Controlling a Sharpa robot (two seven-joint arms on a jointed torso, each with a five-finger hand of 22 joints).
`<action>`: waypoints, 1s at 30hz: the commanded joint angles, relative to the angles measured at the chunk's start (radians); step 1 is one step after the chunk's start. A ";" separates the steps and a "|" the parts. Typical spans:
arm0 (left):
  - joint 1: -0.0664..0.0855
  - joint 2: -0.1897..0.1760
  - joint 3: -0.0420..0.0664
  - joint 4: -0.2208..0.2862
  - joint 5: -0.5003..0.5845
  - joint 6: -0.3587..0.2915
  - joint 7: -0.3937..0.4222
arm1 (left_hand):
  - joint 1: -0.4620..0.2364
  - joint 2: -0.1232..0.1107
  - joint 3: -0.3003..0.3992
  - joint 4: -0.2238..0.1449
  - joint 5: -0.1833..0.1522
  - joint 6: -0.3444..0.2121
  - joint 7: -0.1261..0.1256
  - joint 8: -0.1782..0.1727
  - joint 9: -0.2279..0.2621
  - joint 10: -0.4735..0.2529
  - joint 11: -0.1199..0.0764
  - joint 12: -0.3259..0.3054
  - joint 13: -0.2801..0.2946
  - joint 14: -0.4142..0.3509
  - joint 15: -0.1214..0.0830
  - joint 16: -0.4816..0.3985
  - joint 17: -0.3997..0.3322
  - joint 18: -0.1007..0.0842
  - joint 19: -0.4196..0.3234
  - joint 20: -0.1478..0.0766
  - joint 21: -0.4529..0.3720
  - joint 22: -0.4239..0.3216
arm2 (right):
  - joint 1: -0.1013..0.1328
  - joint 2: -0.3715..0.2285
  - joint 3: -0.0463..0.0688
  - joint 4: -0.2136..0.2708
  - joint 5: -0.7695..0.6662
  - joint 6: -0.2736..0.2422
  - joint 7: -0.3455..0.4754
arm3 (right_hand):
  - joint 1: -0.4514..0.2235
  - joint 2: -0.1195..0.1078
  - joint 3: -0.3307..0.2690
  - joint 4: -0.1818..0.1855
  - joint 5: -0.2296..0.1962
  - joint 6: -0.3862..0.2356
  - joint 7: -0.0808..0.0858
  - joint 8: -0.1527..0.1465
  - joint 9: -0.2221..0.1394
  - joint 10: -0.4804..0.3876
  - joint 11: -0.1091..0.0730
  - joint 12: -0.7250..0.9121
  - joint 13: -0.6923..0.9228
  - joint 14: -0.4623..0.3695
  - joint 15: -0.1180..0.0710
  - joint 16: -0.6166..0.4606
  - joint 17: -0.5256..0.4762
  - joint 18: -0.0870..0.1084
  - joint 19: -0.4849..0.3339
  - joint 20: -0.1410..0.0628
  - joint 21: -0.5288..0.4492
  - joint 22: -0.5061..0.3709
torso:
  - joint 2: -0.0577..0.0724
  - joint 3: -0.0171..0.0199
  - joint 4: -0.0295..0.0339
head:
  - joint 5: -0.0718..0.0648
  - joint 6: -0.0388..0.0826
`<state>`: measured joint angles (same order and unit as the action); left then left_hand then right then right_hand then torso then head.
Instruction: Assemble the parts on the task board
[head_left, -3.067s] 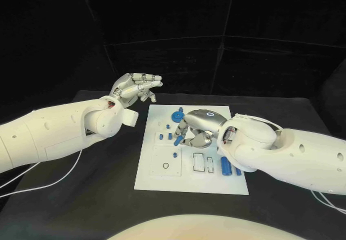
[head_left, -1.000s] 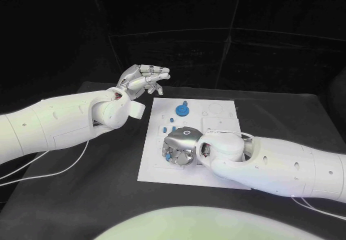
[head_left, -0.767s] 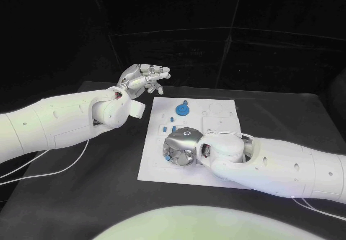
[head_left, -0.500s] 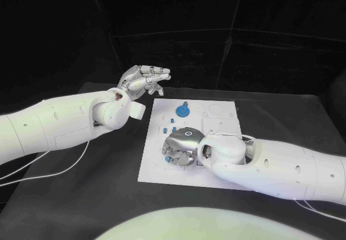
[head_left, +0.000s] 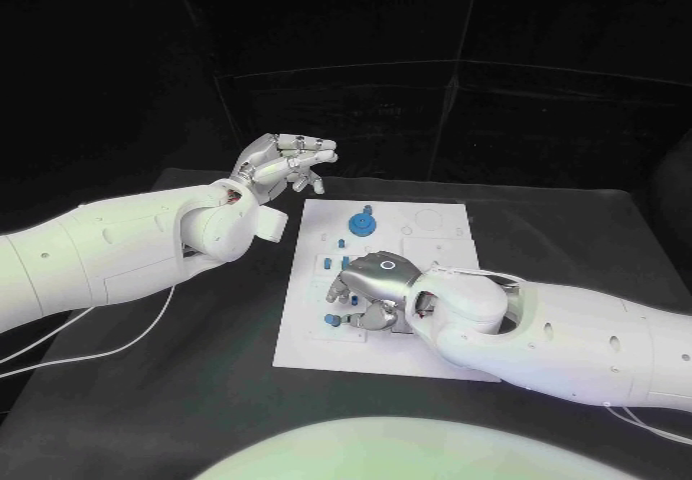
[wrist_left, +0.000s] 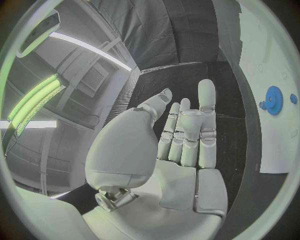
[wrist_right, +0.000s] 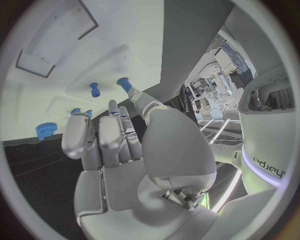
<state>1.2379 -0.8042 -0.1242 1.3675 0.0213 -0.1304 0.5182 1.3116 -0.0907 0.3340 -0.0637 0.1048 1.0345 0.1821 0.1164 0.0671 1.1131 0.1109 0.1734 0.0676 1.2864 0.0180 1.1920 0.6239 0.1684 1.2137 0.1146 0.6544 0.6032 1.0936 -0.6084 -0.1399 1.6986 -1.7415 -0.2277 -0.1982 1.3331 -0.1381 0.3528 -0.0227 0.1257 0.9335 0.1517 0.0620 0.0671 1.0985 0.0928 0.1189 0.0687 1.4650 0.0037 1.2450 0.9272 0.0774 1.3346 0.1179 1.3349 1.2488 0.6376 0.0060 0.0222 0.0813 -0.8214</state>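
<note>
Fingers (head_left: 342, 292) of the right hand (head_left: 368, 290) hung spread over the middle of the task board (head_left: 306, 345), gripping nothing; in the right wrist view one fingertip sat right at a small blue peg (wrist_right: 124, 84), though whether it touched could not be told. A second peg (wrist_right: 94, 89) stood just beside the first on the board, and a blue gear (head_left: 362, 222) stood nearer the board's far end. Other little blue pieces (head_left: 332, 321) lay on the board just beside the right hand, toward the far edge. The left hand (head_left: 283, 162) was raised off the board's far left corner, above the black bench (head_left: 159, 390), its fingers (wrist_left: 206, 102) loosely apart and holding nothing.

The pegs looked like light, rigid plastic, smooth enough to slip or roll. A pinch across the shaft, close under the wider head, would probably be steadiest, keeping the peg upright for its hole.
</note>
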 joint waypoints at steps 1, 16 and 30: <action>0.001 -0.002 0.001 0.001 0.003 0.013 0.003 | 0.003 0.004 -0.006 0.002 0.002 -0.006 -0.002 0.002 0.001 -0.005 -0.003 0.004 0.000 -0.007 0.003 -0.003 -0.001 0.015 -0.001 0.005 -0.004 -0.001 | 0.004 -0.043 0.001 0.035 0.008 -0.046 0.001 | 0.001 -0.003 -0.009 0.002 0.009 0.006 0.001 0.008 0.002 -0.008 0.000 0.011 0.002 -0.001 0.004 -0.002 0.001 0.009 -0.009 -0.002 -0.006 -0.002 | -0.001 -0.0010 0.0000 | 0.000 0.002; 0.001 -0.015 -0.007 0.011 0.003 0.008 0.012 | 0.004 0.006 -0.009 0.002 0.002 -0.001 -0.004 0.007 0.002 -0.001 -0.004 0.008 0.001 -0.009 0.002 -0.006 -0.006 0.015 0.000 0.005 -0.006 -0.003 | 0.066 -0.376 0.004 0.189 0.454 -0.191 -0.078 | -0.083 -0.029 -0.164 0.088 0.112 0.100 -0.034 0.076 0.020 0.272 -0.061 0.386 0.244 0.039 -0.045 0.097 0.160 -0.022 0.088 -0.046 0.087 0.118 | 0.000 -0.0028 -0.0014 | -0.063 0.030; 0.000 -0.020 -0.020 0.041 0.003 0.003 0.024 | 0.001 0.006 -0.015 0.005 0.001 0.004 -0.007 0.011 0.003 0.002 -0.006 0.011 0.001 -0.010 0.001 -0.006 -0.007 0.015 0.000 0.004 -0.008 -0.004 | 0.050 -0.515 -0.001 0.216 0.436 -0.192 -0.276 | -0.083 0.036 -0.403 0.228 0.126 0.053 -0.043 0.226 0.062 0.295 -0.065 1.178 1.145 0.059 -0.045 0.213 0.367 -0.044 0.147 -0.047 0.155 0.209 | -0.001 -0.0002 -0.0039 | -0.105 0.039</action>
<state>1.2373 -0.8226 -0.1440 1.4047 0.0215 -0.1305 0.5226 1.3115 -0.0907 0.3254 -0.0606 0.1048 1.0382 0.1784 0.1204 0.0683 1.1132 0.1109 0.1782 0.0676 1.2829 0.0216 1.1920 0.6168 0.1683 1.2137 0.1146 0.6507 0.6003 1.1451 -1.1213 -0.1411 1.9094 -1.3019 -0.4020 -0.3911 1.2501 -0.1124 -0.0428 0.2046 0.2498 0.9930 0.1112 0.2851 0.1288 1.3868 0.0265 1.2935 1.2091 1.4686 -0.0398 1.4543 1.2923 0.0456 1.4604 0.0679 1.4867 1.3080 0.6379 0.0057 0.0191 -0.0201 -0.7824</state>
